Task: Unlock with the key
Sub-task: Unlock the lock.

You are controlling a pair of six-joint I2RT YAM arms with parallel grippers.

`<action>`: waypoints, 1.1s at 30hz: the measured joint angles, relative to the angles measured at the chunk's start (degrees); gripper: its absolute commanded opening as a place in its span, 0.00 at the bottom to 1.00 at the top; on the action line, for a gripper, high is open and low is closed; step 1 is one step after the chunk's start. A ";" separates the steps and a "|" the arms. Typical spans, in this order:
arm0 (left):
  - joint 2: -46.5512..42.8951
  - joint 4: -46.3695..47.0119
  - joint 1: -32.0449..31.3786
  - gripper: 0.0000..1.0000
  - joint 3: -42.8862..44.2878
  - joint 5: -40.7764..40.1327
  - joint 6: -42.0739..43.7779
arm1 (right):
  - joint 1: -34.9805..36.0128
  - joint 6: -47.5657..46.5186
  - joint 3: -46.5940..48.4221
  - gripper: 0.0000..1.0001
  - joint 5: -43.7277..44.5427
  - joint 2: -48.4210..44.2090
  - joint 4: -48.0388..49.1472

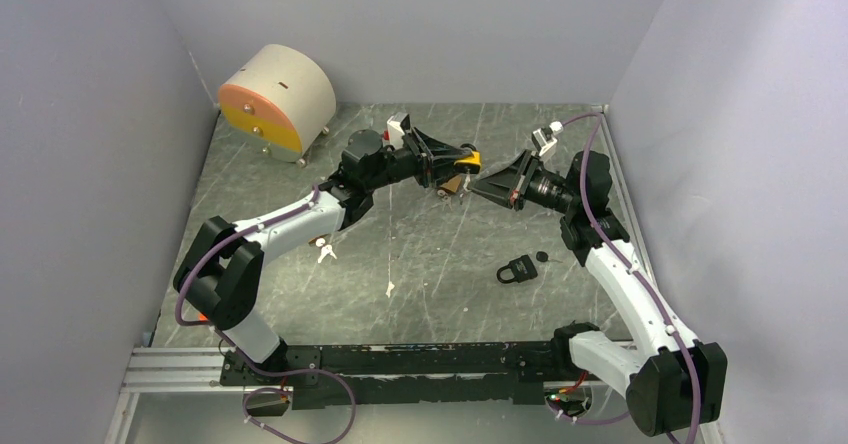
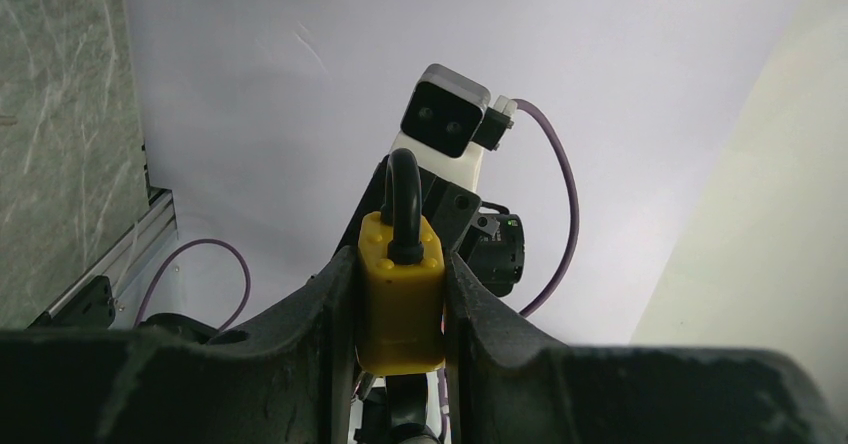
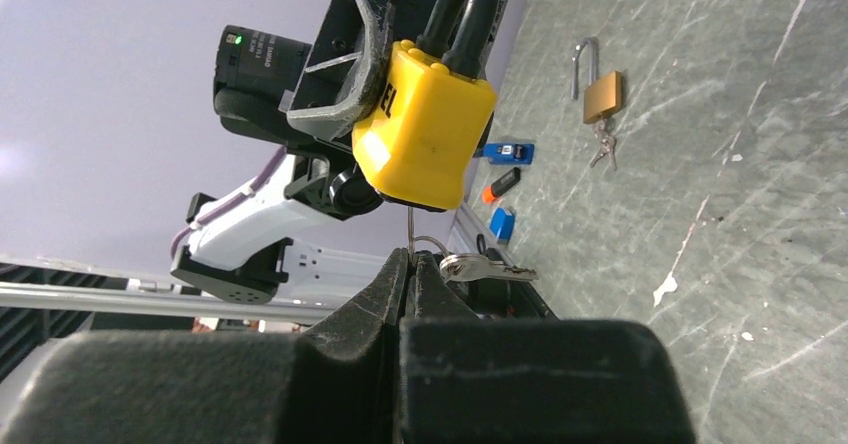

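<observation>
My left arm (image 1: 290,219) rises from its base at the near left and stretches forward over the table (image 1: 420,264), the forearm slanting toward the middle and the wrist turned to point right. Under that forearm a brass padlock (image 1: 322,251) lies flat on the table with keys beside it. My left gripper (image 1: 462,159) hangs above the middle rear of the table, fingers (image 2: 330,314) clamped on either side of the yellow padlock (image 2: 402,304). The padlock's shackle sticks out past the fingertips.

Facing it, tip to tip, is my right gripper (image 1: 475,186), pressed together on the key (image 3: 410,232). The thin blade runs from my fingertips straight up to the underside of the yellow padlock. I cannot tell how far in it sits. A ring with spare keys (image 3: 485,267) dangles just beside the tips.

Further right, a black padlock (image 1: 517,269) lies on the table below my right forearm. My right arm (image 1: 625,274) climbs from its base at the near right along the side wall, then bends at the wrist to point left.
</observation>
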 measured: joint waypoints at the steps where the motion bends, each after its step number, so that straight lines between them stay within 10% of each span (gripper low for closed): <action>1: 0.00 0.13 0.00 0.02 0.00 -0.07 -0.02 | 0.00 0.59 -0.15 0.00 0.04 0.00 0.72; 33: 0.00 6.71 -0.87 0.02 -2.21 -5.55 1.66 | 0.00 18.29 -2.62 0.00 2.45 0.87 8.35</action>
